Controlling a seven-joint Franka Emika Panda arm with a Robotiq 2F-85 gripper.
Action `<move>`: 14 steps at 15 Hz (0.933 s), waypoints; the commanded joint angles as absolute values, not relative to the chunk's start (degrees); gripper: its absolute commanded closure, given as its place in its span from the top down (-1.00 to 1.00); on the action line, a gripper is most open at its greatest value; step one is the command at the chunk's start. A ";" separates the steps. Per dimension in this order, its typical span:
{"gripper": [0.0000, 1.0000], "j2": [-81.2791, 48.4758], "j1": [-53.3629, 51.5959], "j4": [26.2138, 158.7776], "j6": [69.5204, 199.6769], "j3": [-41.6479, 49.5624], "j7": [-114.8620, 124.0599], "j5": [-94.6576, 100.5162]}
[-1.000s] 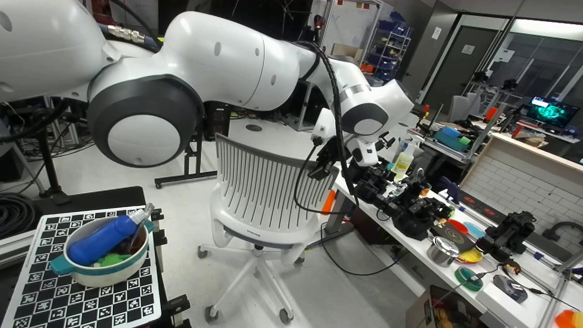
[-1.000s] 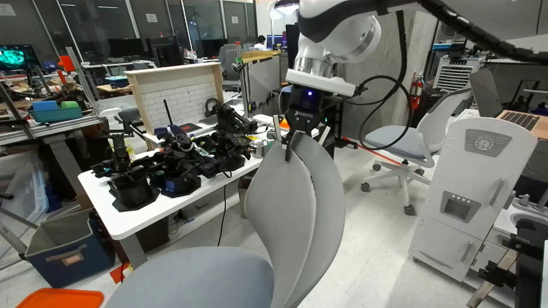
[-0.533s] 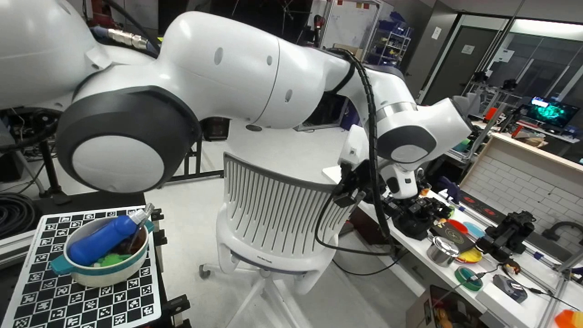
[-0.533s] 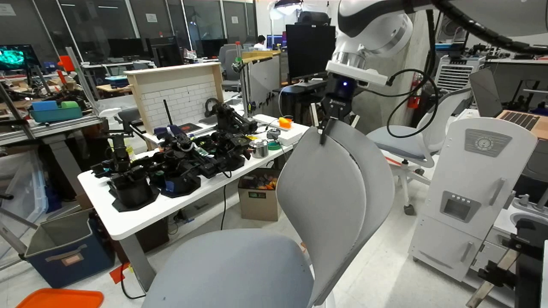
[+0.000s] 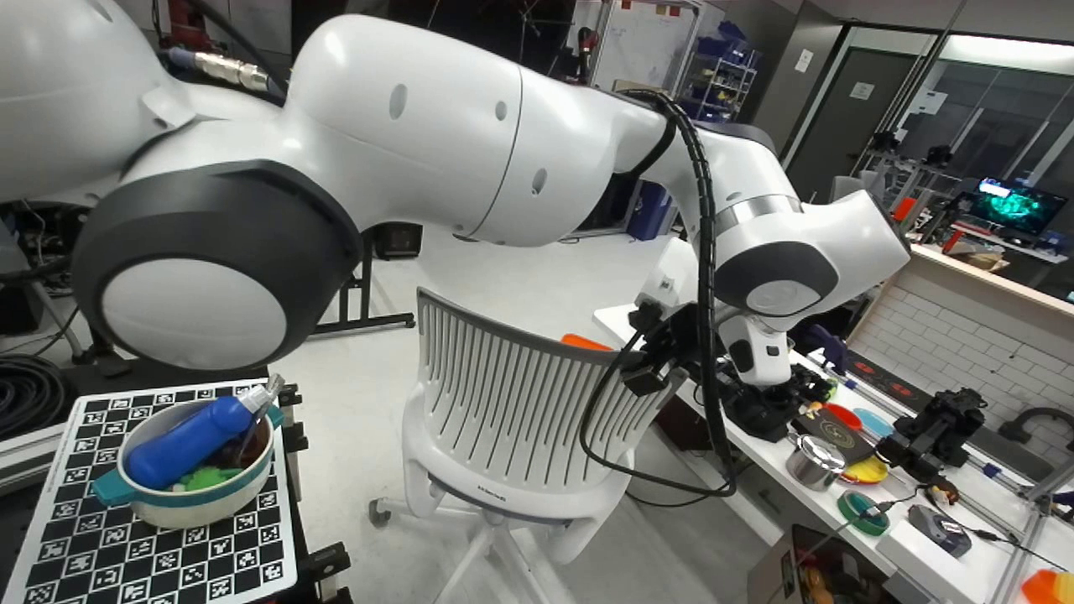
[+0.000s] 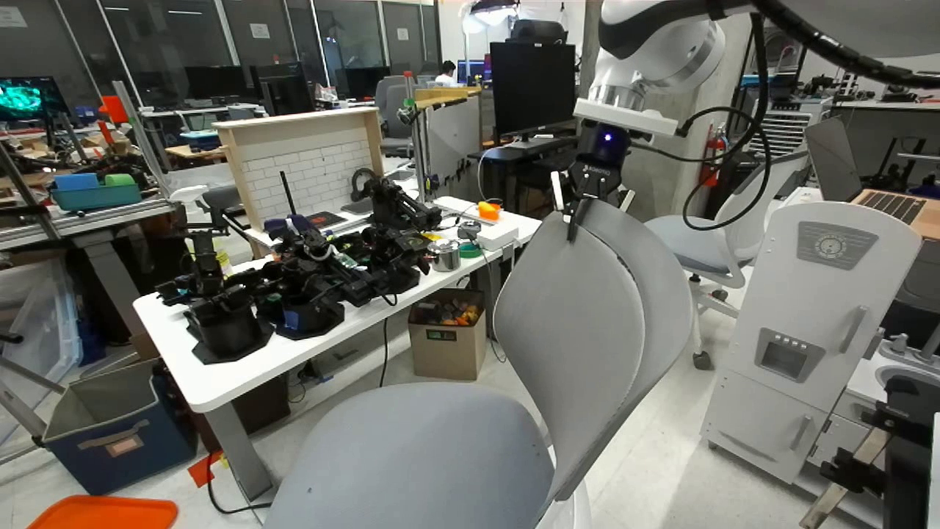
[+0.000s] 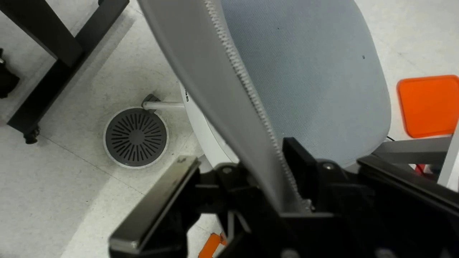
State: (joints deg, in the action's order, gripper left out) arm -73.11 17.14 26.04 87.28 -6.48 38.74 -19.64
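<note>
Gripper [image 6: 578,217] — black, two-fingered — pinches the curved grey cloth chair back [image 6: 576,316] up top (thin there, so probably easy to grab).

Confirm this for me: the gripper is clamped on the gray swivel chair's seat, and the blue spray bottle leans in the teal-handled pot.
Not quite: the gripper is clamped on the gray swivel chair's backrest, not the seat, as the wrist view and an exterior view show; the blue spray bottle does lean in the teal-handled pot.
</note>
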 commanded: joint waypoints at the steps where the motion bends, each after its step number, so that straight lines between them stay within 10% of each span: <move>1: -0.89 -73.51 15.05 27.74 86.22 -6.17 41.56 -19.48; 2: -0.52 -73.51 14.54 27.70 86.09 -6.27 40.87 -19.40; 13: -0.52 -74.82 14.02 23.17 85.51 -6.78 39.50 -19.76; 14: -0.02 -74.81 14.12 23.17 85.49 -6.77 39.49 -19.77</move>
State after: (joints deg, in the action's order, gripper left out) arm -73.08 14.31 26.42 86.95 -6.89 39.03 -19.71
